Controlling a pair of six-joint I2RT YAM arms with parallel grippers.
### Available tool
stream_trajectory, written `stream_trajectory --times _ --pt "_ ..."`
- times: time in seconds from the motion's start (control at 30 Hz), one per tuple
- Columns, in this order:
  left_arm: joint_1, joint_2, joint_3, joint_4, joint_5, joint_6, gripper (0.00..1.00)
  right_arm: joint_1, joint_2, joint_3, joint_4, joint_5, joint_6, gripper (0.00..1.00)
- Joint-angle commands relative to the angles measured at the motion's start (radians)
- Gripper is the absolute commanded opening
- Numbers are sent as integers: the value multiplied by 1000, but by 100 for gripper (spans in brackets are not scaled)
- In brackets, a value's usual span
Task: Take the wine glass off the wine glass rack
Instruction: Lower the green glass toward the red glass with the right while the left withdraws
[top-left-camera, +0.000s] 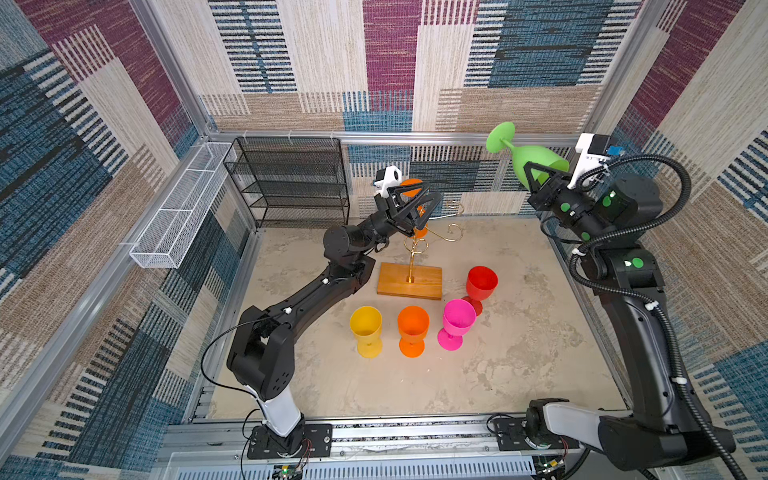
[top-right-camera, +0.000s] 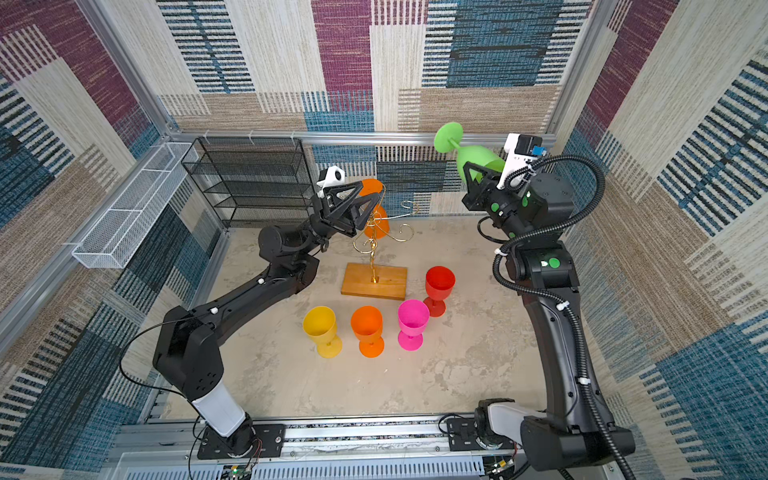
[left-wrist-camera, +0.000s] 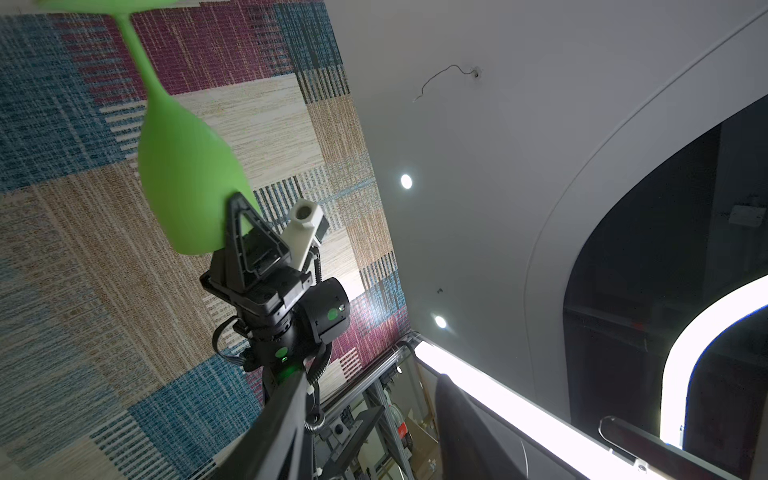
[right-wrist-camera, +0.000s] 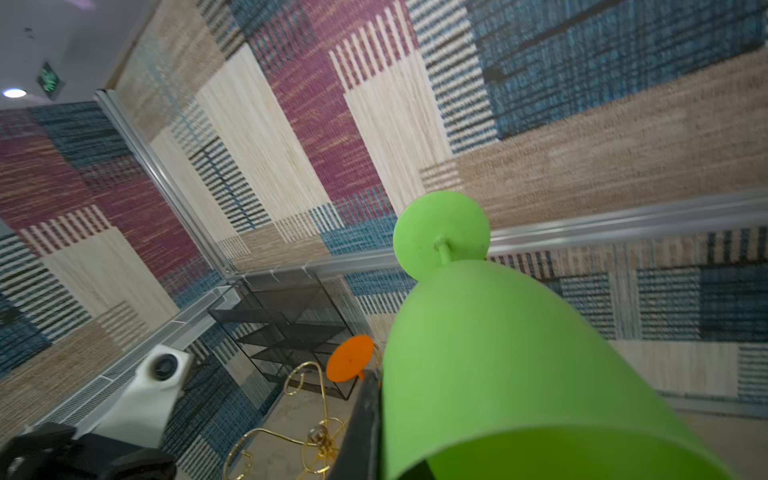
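Note:
A green wine glass hangs high at the back right, clear of the rack, foot pointing up and left. My right gripper is shut on its bowl; the left wrist view also shows this green glass. The gold wire wine glass rack stands on a wooden base. An orange wine glass hangs upside down on it. My left gripper is open at the rack's top, in front of that glass, with nothing between its fingers.
Upright on the table in front of the rack are a yellow glass, an orange glass, a pink glass and a red glass. A black mesh shelf and a white wire basket line the back left.

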Motion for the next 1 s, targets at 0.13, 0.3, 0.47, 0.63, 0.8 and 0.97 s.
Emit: stream_trajectory --times 0.13,0.3,0.47,0.63,0.8,0.97 --pt "3 -110 -26 -252 111 282 53 -65 134 80 -255 5 -112 0" --pt "7 -175 -33 -397 138 417 53 -65 258 83 -365 49 -192 0" --pt "11 -187 -36 -395 156 421 54 -63 372 91 -450 86 -249 0" --pt "16 -192 -48 -392 165 427 54 -40 448 111 -528 156 -282 0" --pt "16 -192 -53 -399 171 442 54 -2 491 116 -575 178 -308 0" --pt "17 -199 -45 -453 187 490 55 48 533 96 -607 206 -328 0"
